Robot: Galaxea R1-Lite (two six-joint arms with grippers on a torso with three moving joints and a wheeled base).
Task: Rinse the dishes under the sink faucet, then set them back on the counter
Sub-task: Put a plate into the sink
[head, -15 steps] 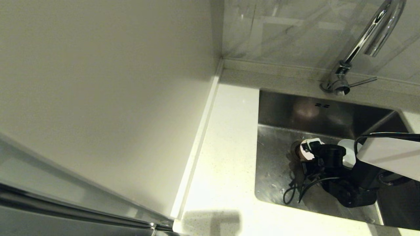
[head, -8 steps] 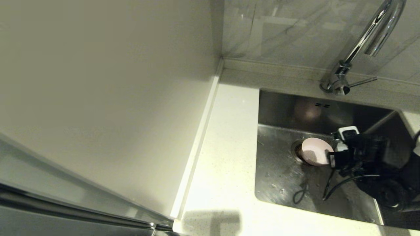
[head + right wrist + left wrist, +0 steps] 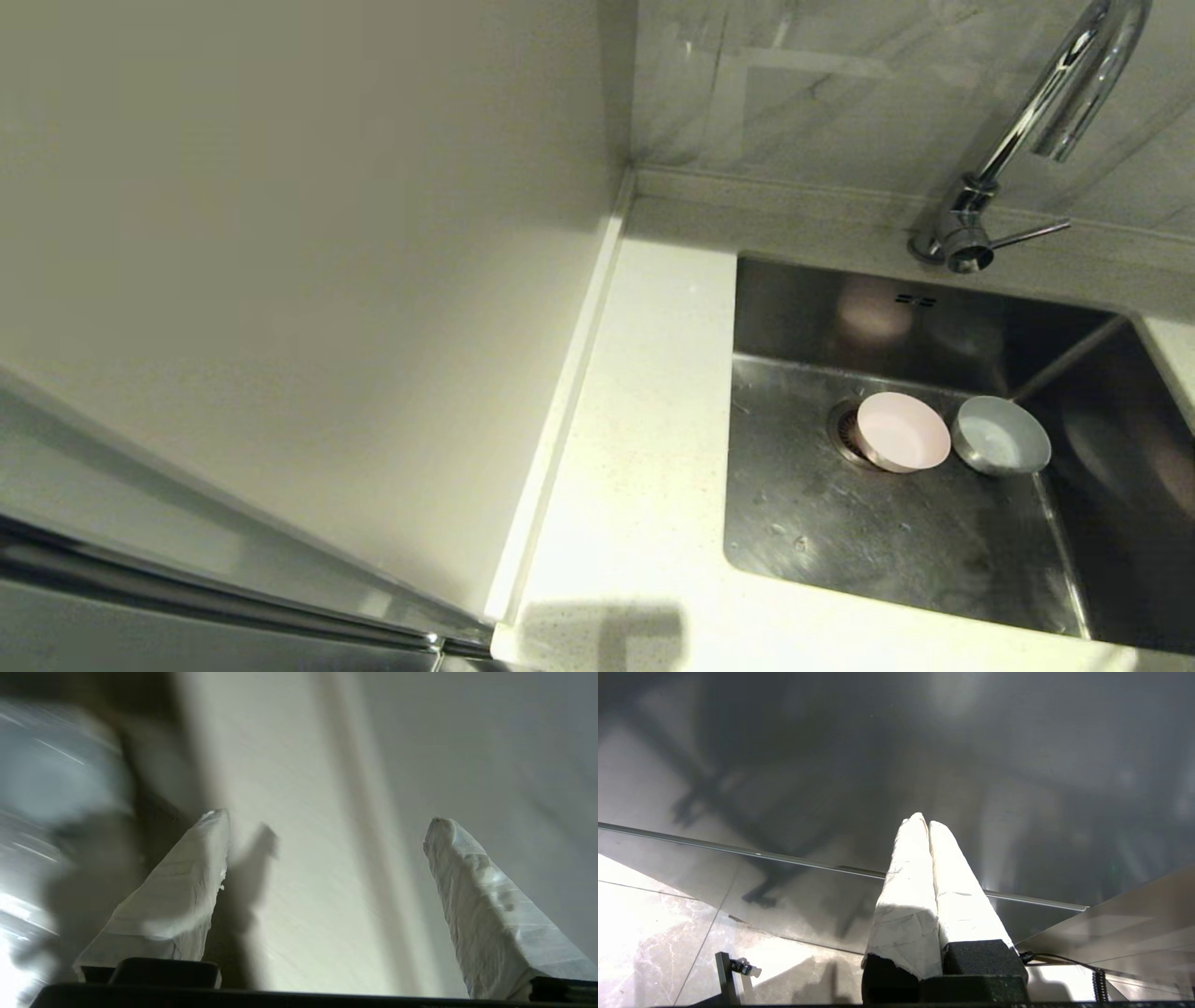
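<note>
**Two bowls sit in the sink, both arms out of the head camera's sight**

While neither arm appears in the head view, the pink bowl [image 3: 902, 443] rests upright on the floor of the sink [image 3: 822, 532], its open side facing up and its edge overlapping the round drain strainer [image 3: 845, 429]. Just beside it, toward the sink's right wall, the blue-grey bowl [image 3: 1001, 447] also sits mouth-up; the two rims are touching or nearly so, and which cannot be told. Round as they are, neither bowl shows a long axis. The faucet [image 3: 1036, 121] rises from the rear rim, its gooseneck arching over to a spout that points down toward the basin, its top cut off by the frame. Its thin lever [image 3: 1030, 233] points out to the right. The white speckled bench [image 3: 644, 448] runs along the sink's left side. The sink's right portion falls into dark shadow, and nothing there can be made out.

The left tool [image 3: 923, 823] shows in its wrist view with its padded fingers pressed together on nothing, facing a dim reflective surface. The right tool [image 3: 327, 826] has its fingers spread wide apart before a pale surface; a blurred blue-grey shape at the frame's edge cannot be identified.
</note>
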